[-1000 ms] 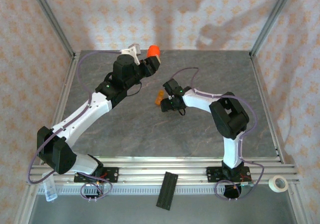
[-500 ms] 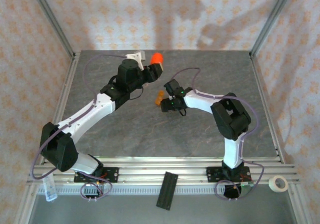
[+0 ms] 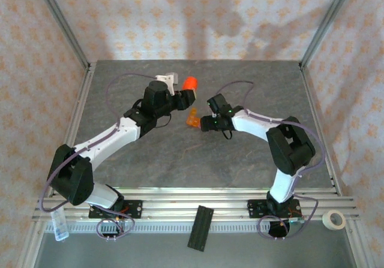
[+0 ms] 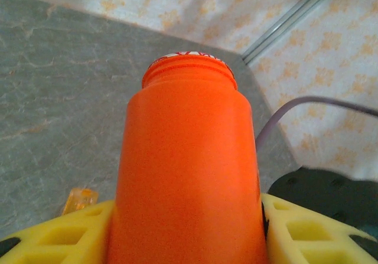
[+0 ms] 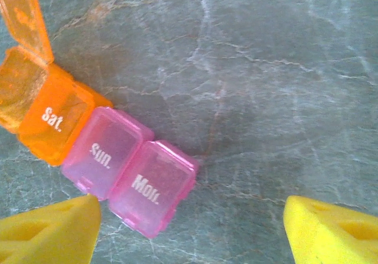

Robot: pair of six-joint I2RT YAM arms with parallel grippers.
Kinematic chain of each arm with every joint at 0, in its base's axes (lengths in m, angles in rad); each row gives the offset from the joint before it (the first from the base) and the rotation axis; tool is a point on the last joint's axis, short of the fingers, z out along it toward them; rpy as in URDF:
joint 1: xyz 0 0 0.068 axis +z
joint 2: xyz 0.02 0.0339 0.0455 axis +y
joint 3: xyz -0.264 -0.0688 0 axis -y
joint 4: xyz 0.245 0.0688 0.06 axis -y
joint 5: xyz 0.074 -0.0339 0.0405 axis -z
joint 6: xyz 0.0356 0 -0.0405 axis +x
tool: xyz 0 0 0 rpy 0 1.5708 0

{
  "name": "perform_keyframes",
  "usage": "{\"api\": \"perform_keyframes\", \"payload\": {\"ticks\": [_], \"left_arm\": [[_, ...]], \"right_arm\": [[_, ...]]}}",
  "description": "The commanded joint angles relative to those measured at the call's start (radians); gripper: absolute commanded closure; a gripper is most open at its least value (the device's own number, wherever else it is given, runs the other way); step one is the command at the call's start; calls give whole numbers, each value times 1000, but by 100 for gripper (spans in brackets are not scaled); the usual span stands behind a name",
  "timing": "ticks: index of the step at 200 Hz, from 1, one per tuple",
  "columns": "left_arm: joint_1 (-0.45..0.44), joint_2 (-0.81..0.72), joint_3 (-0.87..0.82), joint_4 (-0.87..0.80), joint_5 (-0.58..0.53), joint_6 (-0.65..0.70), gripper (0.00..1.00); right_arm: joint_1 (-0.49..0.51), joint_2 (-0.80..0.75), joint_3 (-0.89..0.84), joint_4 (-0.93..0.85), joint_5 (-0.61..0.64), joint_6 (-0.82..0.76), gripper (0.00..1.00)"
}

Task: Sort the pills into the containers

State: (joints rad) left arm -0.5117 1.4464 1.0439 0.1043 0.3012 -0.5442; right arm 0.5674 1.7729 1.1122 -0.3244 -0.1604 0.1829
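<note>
top view, left claw (image 3: 185,95): clamped on orange bottle (image 3: 190,83); bottle sticks out past the fingertips.
top view, right claw (image 3: 201,123): apart, low over containers (image 3: 192,119); strip just ahead of its tips.
left wrist, claw (image 4: 186,234): yellow fingers (image 4: 53,237) pinch bottle (image 4: 189,157) from both sides; threaded neck bare.
right wrist, claw (image 5: 189,228): wide apart; containers (image 5: 112,152) between the tips, close by one fingertip (image 5: 50,234), well apart from the other.
look: at least four joined cells; end orange lid flipped open, orange "Sat.", pink "Sun." and "Mon." lids down.
handling: light, stiff, slick plastic, likely slides if nudged; take hold across the strip's short width, clear of open lid.
pills: too small, cannot tell.
</note>
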Motion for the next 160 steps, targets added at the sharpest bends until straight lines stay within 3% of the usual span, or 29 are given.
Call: {"api": "perform_keyframes", "payload": {"ticks": [1,160], "left_arm": [[-7,-11,-35,40,28,62,100],[-6,102,-70,-179,45,190,100]], "right_arm": [[-17,-49,-21,27,10,31,19],[-49,-21,48,-25,16,201,21]]}}
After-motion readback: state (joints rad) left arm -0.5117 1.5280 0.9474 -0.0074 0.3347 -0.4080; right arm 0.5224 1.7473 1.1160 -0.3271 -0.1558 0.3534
